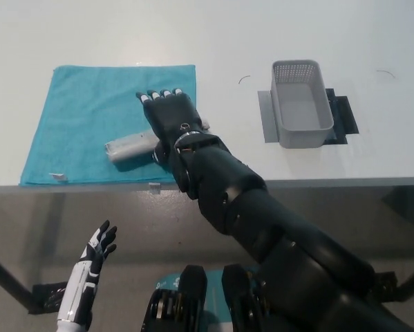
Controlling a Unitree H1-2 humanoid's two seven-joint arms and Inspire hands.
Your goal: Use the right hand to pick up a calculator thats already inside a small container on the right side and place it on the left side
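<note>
No legible text, labels, brands or numbers anywhere, calculator (132, 146) face and cloth (82, 117) tag included.

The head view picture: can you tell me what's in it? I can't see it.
The robot's black right hand rests over a grey calculator on a teal cloth at the left of a white table. The grey plastic basket at right looks empty. The white left hand hangs open below the table.

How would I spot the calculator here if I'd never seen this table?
Find the teal cloth on the table's left half. At its lower right, under the black right hand, lies a light grey slab, the calculator. It is the only thing on the cloth; the grey basket stands apart, empty.
</note>
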